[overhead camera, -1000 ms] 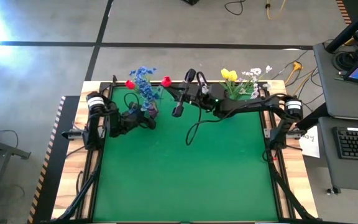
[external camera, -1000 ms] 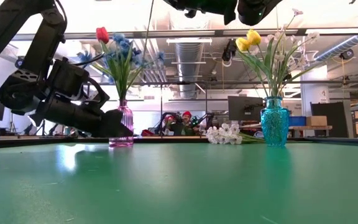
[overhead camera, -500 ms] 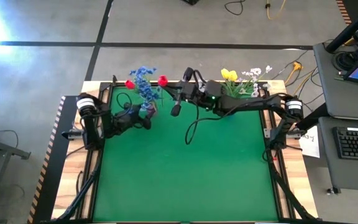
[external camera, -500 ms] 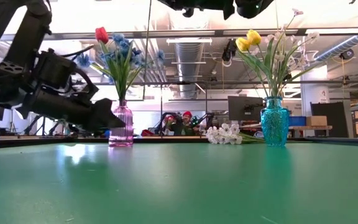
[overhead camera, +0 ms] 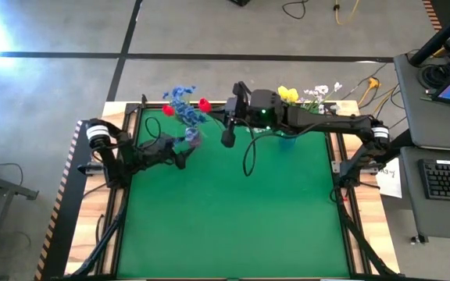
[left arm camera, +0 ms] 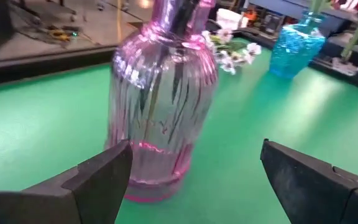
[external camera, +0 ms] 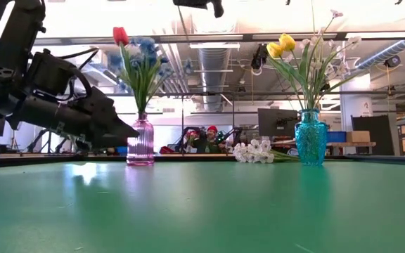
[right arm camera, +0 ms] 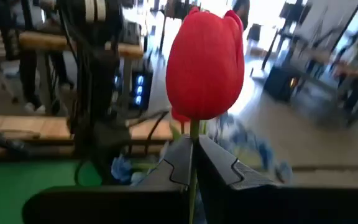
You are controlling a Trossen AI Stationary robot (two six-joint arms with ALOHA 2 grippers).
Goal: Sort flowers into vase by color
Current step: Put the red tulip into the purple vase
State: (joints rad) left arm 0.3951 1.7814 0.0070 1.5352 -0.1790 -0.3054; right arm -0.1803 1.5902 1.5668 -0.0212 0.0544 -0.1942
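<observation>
While the right gripper (right arm camera: 193,163) is clenching the thin green stem of a red tulip (right arm camera: 205,62), that arm is reaching in from the right edge of the green tabletop (overhead camera: 233,218) and is holding the bloom high over the far edge, just beside the blue cluster (overhead camera: 181,105) that is standing in the pink vase (left arm camera: 160,99). Seen from above, the held tulip is showing red next to the blue heads, and a second red tulip (external camera: 120,35) is already standing in that vase among them. The pink vase is sitting upright near the far left corner of the tabletop.

The left gripper (left arm camera: 194,177) is hanging low over the tabletop on the near side of the pink vase, its fingers (left arm camera: 98,177) spread wide and released, one on each side of the vase's base but apart from the glass; it is grasping nothing.

Near the far right corner, the blue vase (external camera: 310,138) is standing upright and is carrying yellow tulips (external camera: 281,45) and sprays of small white blossoms (overhead camera: 323,92). Another white spray (external camera: 255,152) is lying flat on the tabletop just beside the blue vase, on the side towards the pink vase.

Beyond the far edge, people are sitting in the room behind.
</observation>
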